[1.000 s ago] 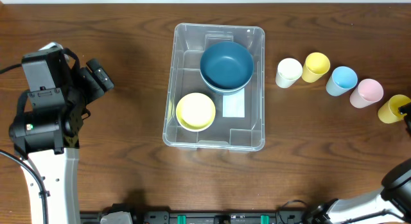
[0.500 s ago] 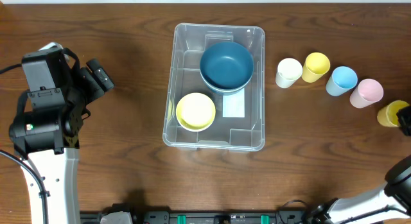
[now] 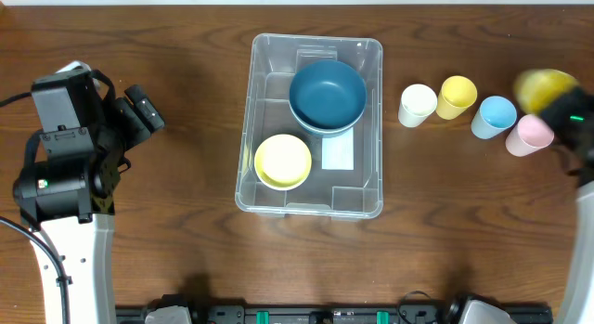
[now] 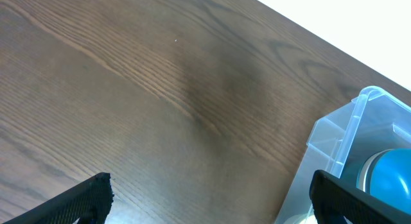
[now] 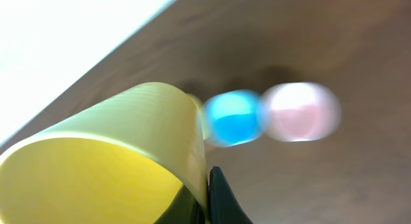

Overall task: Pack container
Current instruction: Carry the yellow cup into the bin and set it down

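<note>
The container [image 3: 264, 101] is a large clear bin at the table's middle, holding a dark blue bowl [image 3: 327, 95], a yellow bowl [image 3: 282, 162] and a white label [image 3: 338, 153]. My right gripper [image 3: 557, 97] hovers blurred over the far right, shut on the wall of a mustard yellow cup [image 3: 541, 84]. In the right wrist view the fingers [image 5: 218, 195] pinch the cup's rim [image 5: 128, 140], with the gripper [image 5: 209, 201] above a blue cup [image 5: 234, 118] and a pink cup [image 5: 298, 112]. My left gripper [image 3: 141, 109] stands open left of the container [image 4: 359, 121], nothing between its fingers [image 4: 90, 195].
A row of cups stands right of the bin: white [image 3: 417, 105], yellow [image 3: 456, 97], blue [image 3: 493, 116], pink [image 3: 530, 134]. The left wrist view shows bare wood table [image 4: 160, 89] and the blue bowl [image 4: 392, 172] inside the bin's corner.
My right gripper closed on the mustard yellow cup at the far right edge and lifted it up and back, now above the pink cup. The left arm has not moved.
</note>
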Robot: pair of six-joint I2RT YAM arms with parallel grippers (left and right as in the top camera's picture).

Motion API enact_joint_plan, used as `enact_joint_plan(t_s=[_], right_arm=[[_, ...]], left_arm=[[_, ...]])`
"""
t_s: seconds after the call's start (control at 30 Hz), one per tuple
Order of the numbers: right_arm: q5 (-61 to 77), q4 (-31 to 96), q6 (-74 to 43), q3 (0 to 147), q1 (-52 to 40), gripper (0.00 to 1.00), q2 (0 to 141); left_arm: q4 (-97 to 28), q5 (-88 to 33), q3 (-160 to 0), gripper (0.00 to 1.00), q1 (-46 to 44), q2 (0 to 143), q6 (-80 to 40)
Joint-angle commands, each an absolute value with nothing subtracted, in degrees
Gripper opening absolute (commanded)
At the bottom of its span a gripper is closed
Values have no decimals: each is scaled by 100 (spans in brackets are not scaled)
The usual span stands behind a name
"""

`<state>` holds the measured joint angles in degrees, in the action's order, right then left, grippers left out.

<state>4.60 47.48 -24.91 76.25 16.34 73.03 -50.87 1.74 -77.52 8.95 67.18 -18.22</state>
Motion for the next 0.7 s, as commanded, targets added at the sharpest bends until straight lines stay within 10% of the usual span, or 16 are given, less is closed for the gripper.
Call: enact_joint_plan(t_s=[0.0, 0.3, 0.67], right_arm=[[552, 4840, -2279, 7660, 320, 1, 7240], [-14, 4733, -2147, 7660, -2456, 1, 8239], [-108, 5343, -1957, 7658, -3052, 1, 9439]], left_arm=[[-5096, 220, -7850, 98, 926, 6698, -1831], [-5096, 220, -7850, 98, 926, 6698, -1831], [-5096, 220, -7850, 98, 926, 6698, -1831]])
